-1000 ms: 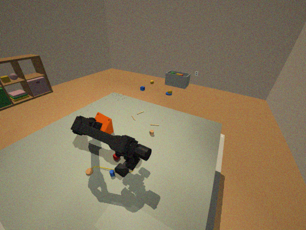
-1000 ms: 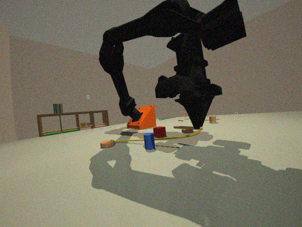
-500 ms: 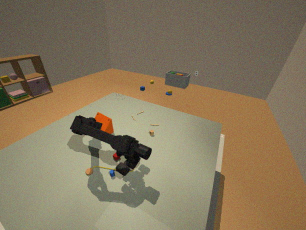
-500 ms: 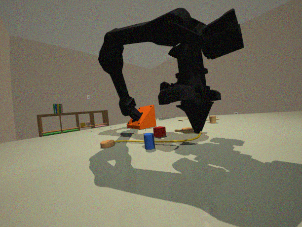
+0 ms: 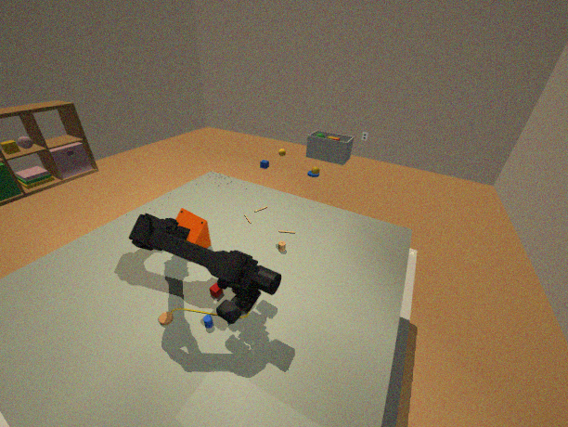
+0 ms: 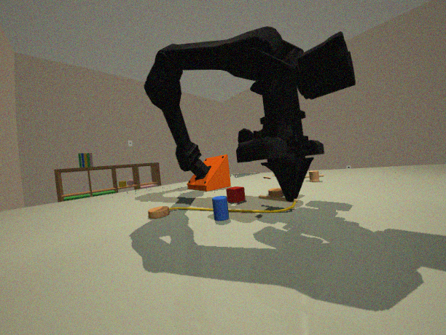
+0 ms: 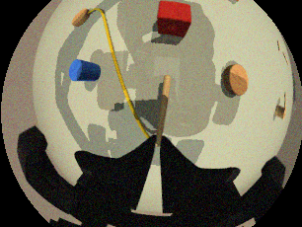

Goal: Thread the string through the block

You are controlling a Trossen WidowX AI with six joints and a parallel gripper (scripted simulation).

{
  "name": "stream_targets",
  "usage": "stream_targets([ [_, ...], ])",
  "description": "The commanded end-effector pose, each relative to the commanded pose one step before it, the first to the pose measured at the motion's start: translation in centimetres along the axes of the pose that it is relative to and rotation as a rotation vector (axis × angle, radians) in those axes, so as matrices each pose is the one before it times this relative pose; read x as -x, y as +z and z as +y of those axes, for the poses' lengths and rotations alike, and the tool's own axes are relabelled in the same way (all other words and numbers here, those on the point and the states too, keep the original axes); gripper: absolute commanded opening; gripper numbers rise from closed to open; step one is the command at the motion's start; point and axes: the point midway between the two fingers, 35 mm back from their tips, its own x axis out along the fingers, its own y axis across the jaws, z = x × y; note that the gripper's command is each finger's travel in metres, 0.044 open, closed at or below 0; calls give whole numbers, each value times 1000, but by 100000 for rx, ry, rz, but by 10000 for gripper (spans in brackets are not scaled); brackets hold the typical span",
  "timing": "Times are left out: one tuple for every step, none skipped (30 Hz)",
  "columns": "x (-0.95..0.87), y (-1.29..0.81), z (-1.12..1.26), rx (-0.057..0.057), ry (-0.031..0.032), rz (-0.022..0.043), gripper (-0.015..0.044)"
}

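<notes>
Fingers are nearly closed and clamped on the thin wooden stick (image 7: 162, 110), which projects forward from the tips, low over the surface (image 6: 109, 284). The arm (image 6: 218, 54) arches from its orange base (image 6: 215, 171) and points steeply down.

Largest to smallest: a red cube (image 6: 235, 194) and a blue cylinder (image 6: 220, 207) stand near the yellow string (image 6: 255, 210), which runs from the held stick across to the round wooden button (image 6: 158, 212), passing just behind the cylinder. A tan disc-like piece (image 7: 238, 80) lies beside the tips; it may be the block with the hole, though no hole can be made out. Loose sticks (image 5: 261, 209) lie well apart.

Progress: pick-up appears done. Threading, pulling through, setting down and release all remain.
</notes>
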Motion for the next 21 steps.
stream_targets([
  [-32,272,-47,-452,37,36,0],
  [3,57,1,2,0,0,0],
  [4,76,1,3,0,0,0],
  [4,93,1,4,0,-1,0],
  [5,108,1,5,0,-3,0],
  [5,115,1,6,0,-3,0],
  [4,117,1,6,0,-3,0],
  [4,118,1,6,0,-5,0],
  [4,119,1,6,0,-5,0],
  [3,119,1,6,0,-5,0],
  [3,120,0,6,0,-5,0],
  [3,120,0,6,0,-5,0],
  [3,121,0,6,0,-5,0],
  [2,121,0,6,0,-5,0],
  [2,121,0,6,0,-5,0],
  [2,122,0,6,0,-5,0],
  [1,122,-1,6,0,-5,0],
  [1,123,-1,6,0,-5,0],
  [1,123,-1,6,0,-5,0],
  [0,124,-1,6,0,-5,0],
  [0,124,-1,6,0,-5,0],
])
